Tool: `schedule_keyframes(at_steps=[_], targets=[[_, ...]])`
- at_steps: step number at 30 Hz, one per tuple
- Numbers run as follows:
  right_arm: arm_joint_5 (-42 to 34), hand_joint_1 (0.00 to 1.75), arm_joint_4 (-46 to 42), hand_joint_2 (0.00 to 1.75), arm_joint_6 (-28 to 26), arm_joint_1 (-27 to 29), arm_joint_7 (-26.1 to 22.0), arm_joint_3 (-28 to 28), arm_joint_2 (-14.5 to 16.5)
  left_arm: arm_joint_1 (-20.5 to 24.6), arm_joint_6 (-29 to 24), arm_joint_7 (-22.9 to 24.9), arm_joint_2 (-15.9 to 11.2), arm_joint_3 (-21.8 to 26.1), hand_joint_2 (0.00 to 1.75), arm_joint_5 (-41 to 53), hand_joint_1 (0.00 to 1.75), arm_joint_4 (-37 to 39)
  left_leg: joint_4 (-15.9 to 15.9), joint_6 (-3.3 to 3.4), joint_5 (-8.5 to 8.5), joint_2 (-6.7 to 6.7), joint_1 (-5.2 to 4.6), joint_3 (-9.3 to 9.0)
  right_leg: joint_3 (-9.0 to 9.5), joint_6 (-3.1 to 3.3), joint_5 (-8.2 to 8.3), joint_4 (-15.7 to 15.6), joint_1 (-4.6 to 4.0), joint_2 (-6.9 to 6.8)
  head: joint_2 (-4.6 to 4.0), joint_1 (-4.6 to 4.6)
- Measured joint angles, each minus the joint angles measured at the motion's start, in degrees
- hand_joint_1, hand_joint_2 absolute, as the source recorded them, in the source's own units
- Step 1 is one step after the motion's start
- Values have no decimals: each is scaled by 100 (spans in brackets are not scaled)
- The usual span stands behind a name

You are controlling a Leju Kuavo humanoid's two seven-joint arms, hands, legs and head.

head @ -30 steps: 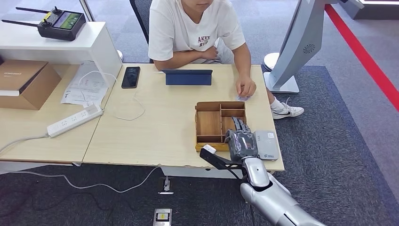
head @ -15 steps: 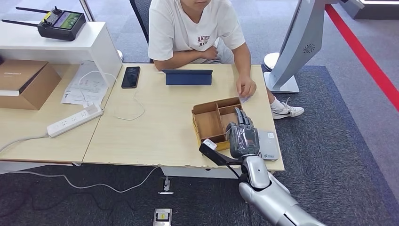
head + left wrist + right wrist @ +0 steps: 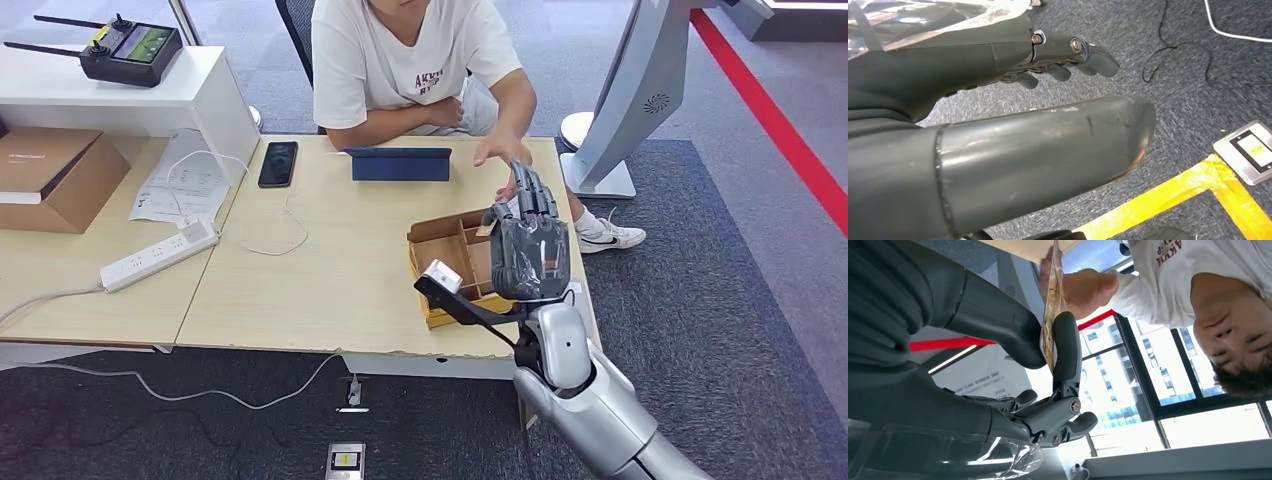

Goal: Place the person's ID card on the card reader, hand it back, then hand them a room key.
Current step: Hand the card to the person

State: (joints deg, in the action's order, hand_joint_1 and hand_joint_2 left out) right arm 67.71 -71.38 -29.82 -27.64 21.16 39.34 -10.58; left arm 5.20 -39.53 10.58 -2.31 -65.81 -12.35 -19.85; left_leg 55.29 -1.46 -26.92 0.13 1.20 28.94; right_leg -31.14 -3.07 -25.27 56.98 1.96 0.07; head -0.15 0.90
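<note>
My right hand (image 3: 528, 240) is raised above the wooden compartment tray (image 3: 440, 252), reaching toward the seated person. In the right wrist view its thumb and one finger (image 3: 1066, 347) pinch an orange patterned card (image 3: 1050, 315) edge-on. The person's hand (image 3: 1088, 287) is at the card's far end; from the head view that hand (image 3: 497, 150) hovers just beyond my fingertips. Whether the person grips the card I cannot tell. A pale corner of the grey card reader (image 3: 575, 288) peeks out beside my forearm. My left hand (image 3: 998, 100) hangs over the carpet, holding nothing, fingers loosely bent.
A blue tablet (image 3: 400, 163) and a black phone (image 3: 278, 163) lie at the table's far side. A white power strip (image 3: 158, 255) and a cardboard box (image 3: 50, 175) sit on the left. A white kiosk stand (image 3: 625, 100) rises past the table's right end.
My right hand has risen from the tray and moved toward the person. The person's hand lifted off the table to meet it. The tray was skewed a second ago and stays so.
</note>
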Motion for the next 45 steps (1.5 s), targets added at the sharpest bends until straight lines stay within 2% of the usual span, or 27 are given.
schedule_keyframes(at_steps=[4,8,12,19,20,21,23,24,25,33,37,41,45], targets=[[12,175,-190,175,368,-142,-16,-49,-2,58,89,96,7,-6,0,174,0,-1,0,-1,1,0,0,1,1,0,1,0,0,0,0,-1],[-66,175,-107,175,772,-524,-74,-29,1,177,200,235,7,-27,0,339,0,-3,0,-3,4,0,0,3,1,-2,4,0,0,0,0,0],[-278,175,272,175,1086,-1044,-133,49,45,287,278,320,8,-53,0,455,0,-11,1,-2,5,-3,0,4,2,-2,6,1,0,0,0,-1],[-616,175,1281,175,1237,-1787,-221,228,277,383,330,362,11,-83,0,505,0,-16,1,-3,5,-10,1,7,1,-2,5,2,0,-4,0,-1],[-634,167,1409,175,1241,-1844,-223,251,309,385,337,364,11,-83,0,507,0,-16,1,-3,5,-10,1,9,0,-2,5,2,0,-3,0,-1],[-648,150,1529,175,1239,-1891,-227,274,338,386,340,364,11,-83,0,507,0,-16,1,-3,5,-10,1,11,-2,-2,5,2,0,-3,0,0],[-656,65,1753,175,1221,-1970,-241,322,396,386,339,364,10,-83,0,507,0,-16,1,-3,4,-10,1,16,-7,-2,5,2,0,-4,0,-1],[-660,29,1859,175,1201,-2007,-254,348,428,386,338,364,9,-83,0,508,0,-15,1,-3,4,-10,1,18,-9,-2,5,2,0,-3,0,-1],[-669,3,1962,175,1172,-2043,-265,375,458,386,338,364,8,-83,0,509,0,-16,1,-3,4,-9,1,19,-11,-2,5,2,0,-3,0,-1],[-859,0,2502,175,738,-2168,-289,555,591,384,349,383,5,-83,0,575,0,-17,1,-3,4,-9,1,20,-13,-2,4,2,0,-3,0,0],[-1344,0,2598,175,456,-2162,-444,594,593,380,349,388,-1,-83,0,568,0,-17,3,-3,4,-8,0,17,-12,-2,5,2,0,-3,0,0],[-2842,0,2488,175,141,-2051,-992,436,604,339,284,343,-1,-83,0,447,0,-15,3,-3,4,-8,1,15,-10,-2,5,2,-1,-3,0,0],[-4742,0,2069,175,333,-1769,-1635,170,627,265,210,213,-2,-79,0,268,0,-12,3,-4,4,-8,1,14,-12,-2,4,2,-2,-3,0,-1]])
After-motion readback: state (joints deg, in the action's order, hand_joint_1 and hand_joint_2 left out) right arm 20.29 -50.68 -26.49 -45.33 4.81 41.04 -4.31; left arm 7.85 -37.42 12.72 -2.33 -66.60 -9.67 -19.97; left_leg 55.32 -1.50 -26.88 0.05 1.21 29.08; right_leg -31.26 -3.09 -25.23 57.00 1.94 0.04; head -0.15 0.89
